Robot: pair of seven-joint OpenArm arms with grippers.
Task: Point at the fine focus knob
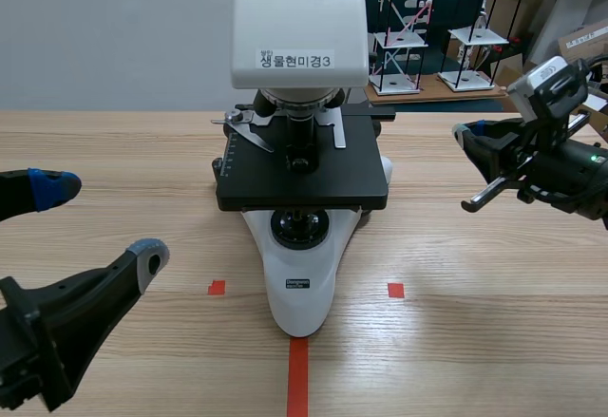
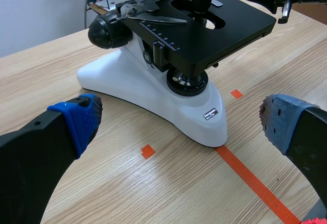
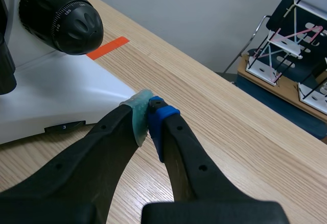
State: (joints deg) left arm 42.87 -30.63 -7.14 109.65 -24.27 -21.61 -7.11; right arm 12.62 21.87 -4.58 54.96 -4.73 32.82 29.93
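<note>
White-based microscope (image 1: 299, 289) stands on your wooden worktop (image 1: 114, 142) in the scene view, its black stage (image 1: 304, 175) mostly hiding the knobs. Left gripper (image 1: 104, 220) gapes open and right gripper (image 1: 464, 134) is closed. Left wrist view: a black ribbed focus knob (image 2: 110, 30) juts sideways. Right wrist view: the opposite focus knob (image 3: 61, 17) sits ahead of your closed gripper, axis level.

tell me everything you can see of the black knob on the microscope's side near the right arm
The knob is matt black, looks like plastic, and sticks out sideways from the white microscope body. A wide ribbed ring carries a smaller grooved knob at its end, with white scale numbers. Nothing touches it; the right gripper, jaws shut, sits apart from it.
</note>
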